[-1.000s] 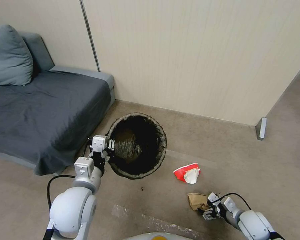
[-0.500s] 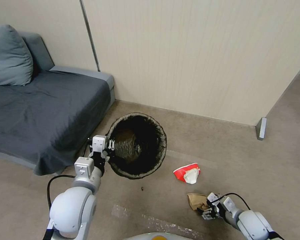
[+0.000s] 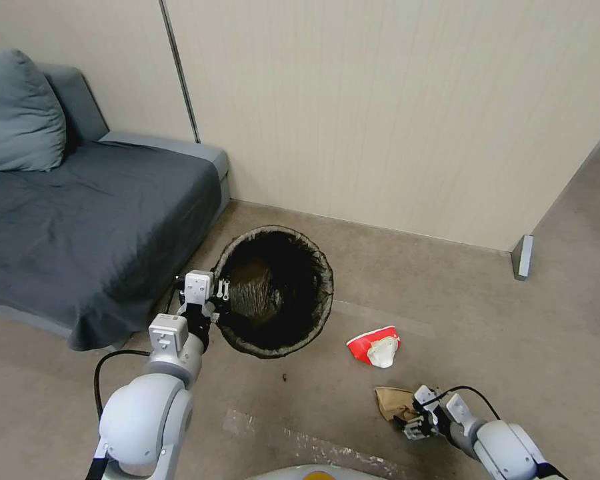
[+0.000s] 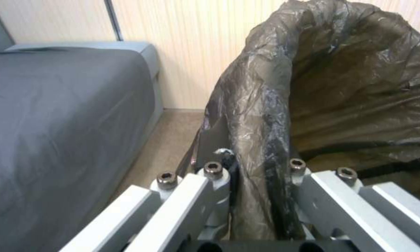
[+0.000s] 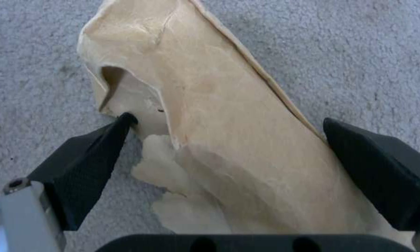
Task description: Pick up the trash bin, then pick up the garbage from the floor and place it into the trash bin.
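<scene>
The left gripper (image 3: 221, 298) gripped the trash bin (image 3: 317, 313) by its rim. The right gripper (image 3: 412, 423) straddled brown paper (image 5: 219, 140), jaws spread; a red-and-white wrapper (image 3: 375, 347) lay on the floor (image 3: 447, 307), so both remained.

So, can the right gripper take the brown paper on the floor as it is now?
Probably yes: the right gripper is open with the brown paper between its fingers, and nothing blocks it on the floor.

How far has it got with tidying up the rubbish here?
Done: the left gripper is clamped on the rim of the trash bin, holding it. In hand: the right gripper is down on the floor, its fingers open on either side of the crumpled brown paper, not yet closed. Left: that paper and the red-and-white wrapper both need binning.
</scene>
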Controlling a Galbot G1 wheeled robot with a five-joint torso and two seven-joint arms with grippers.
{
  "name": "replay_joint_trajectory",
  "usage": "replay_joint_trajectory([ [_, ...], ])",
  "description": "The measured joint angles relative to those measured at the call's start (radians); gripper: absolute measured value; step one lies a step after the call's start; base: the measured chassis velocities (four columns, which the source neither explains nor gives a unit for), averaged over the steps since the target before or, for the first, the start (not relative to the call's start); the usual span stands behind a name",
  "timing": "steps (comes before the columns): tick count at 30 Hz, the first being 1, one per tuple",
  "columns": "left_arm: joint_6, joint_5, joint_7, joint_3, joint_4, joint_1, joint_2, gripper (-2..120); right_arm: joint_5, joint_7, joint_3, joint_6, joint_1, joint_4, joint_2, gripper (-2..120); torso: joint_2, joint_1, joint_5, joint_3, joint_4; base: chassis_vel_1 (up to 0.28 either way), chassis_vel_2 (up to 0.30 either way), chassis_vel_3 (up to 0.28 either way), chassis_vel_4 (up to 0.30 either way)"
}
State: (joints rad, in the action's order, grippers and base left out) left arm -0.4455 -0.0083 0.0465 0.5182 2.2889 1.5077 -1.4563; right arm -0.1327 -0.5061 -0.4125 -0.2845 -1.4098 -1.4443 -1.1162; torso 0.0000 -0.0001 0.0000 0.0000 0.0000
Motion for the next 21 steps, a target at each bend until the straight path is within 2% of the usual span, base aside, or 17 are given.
replay_joint_trajectory([
  [21,0.0,0.0,0.0,0.0,0.0,0.0,0.0,5,0.0,-0.001,0.0,0.0,0.001,0.001,0.0,100,0.0,0.0,0.0,0.0,0.0,0.0,0.0,0.0,0.0],
])
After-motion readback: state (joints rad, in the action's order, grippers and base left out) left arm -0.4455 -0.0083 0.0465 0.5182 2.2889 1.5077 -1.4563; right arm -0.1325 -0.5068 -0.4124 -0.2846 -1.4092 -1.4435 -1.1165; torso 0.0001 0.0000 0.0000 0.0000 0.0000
